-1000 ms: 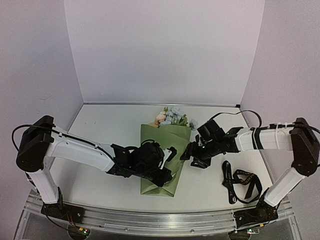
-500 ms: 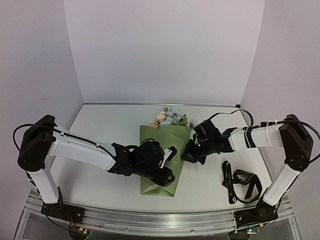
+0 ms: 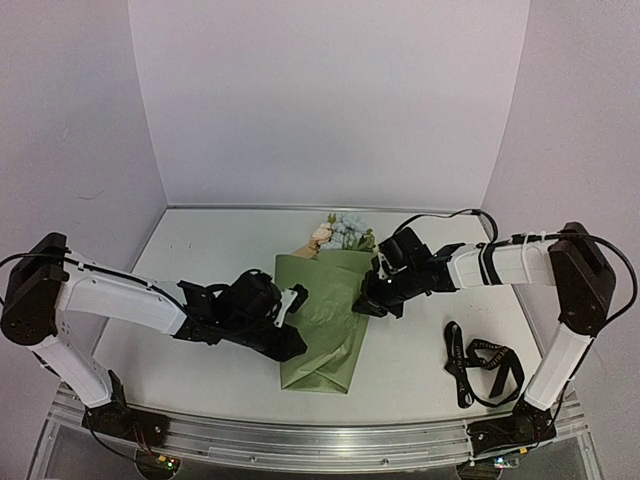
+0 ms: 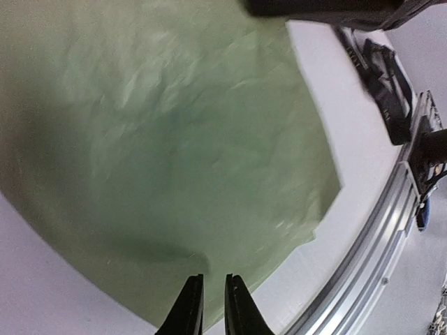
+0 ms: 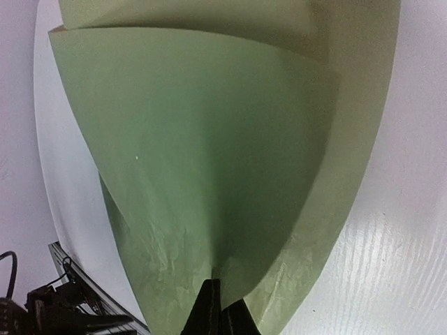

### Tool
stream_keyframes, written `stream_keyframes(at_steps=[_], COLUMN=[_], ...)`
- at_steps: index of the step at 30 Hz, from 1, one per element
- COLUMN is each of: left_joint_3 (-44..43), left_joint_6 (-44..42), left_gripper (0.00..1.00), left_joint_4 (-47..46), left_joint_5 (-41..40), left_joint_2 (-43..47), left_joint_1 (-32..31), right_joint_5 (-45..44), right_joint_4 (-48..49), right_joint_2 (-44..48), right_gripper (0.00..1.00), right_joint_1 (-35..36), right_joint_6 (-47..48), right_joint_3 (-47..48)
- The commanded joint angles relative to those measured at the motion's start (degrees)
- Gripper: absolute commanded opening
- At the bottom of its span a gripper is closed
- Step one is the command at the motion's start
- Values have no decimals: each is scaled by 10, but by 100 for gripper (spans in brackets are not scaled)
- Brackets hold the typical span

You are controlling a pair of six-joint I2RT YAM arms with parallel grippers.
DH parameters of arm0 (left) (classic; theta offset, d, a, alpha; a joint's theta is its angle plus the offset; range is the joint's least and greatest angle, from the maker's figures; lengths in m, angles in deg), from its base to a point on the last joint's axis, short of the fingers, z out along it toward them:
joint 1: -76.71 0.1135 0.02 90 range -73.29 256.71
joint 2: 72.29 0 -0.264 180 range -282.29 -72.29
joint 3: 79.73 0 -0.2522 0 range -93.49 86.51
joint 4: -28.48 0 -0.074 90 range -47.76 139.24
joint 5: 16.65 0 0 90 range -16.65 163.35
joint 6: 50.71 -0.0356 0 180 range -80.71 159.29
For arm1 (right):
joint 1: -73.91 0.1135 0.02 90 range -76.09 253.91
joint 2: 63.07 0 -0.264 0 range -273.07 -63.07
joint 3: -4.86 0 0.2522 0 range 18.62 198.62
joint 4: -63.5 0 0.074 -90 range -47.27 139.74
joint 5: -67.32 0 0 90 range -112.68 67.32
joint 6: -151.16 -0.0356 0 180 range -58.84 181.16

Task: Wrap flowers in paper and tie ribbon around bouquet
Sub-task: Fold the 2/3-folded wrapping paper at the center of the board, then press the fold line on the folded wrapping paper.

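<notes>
Here — ribbon (image 3: 455, 355) lettering unreadable (too small); right jaws pinch paper (image 3: 325, 320).

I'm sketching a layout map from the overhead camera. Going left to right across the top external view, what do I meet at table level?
left gripper → the paper → right gripper → the ribbon. The flowers lie within the paper's width, farther back, so they are left out of the order.

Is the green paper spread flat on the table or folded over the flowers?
Folded. The paper lies in overlapping layers like a cone; the flowers show only at its far end.
</notes>
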Motion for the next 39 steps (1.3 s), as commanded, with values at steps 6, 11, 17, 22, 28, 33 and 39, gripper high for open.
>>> stream_keyframes(at_steps=[6,11,17,22,28,33,39], left_joint_3=[30,20,11,12,18,17,22], left_joint_6=[-3,-5,-3,-1,-1,-4,-8], left_gripper=[7,7,6,6,6,6,6], left_joint_4=[-14,-15,-18,-21,-25,-25,-25], left_joint_5=[69,81,84,88,90,94,94], left_joint_2=[-41,-68,-85,-88,-79,-78,-69], left_joint_1=[2,3,2,3,3,3,2], right_joint_5=[-12,-20,-5,-15,8,45,59], right_joint_4=[-90,-121,-171,-228,-213,-145,-49], right_joint_2=[4,12,41,96,100,29,-33], right_gripper=[0,0,11,29,19,10,6], right_joint_1=[-2,-2,3,38,93,129,142], right_joint_6=[70,84,93,117,85,22,-49], right_joint_3=[25,32,40,31,39,69,66])
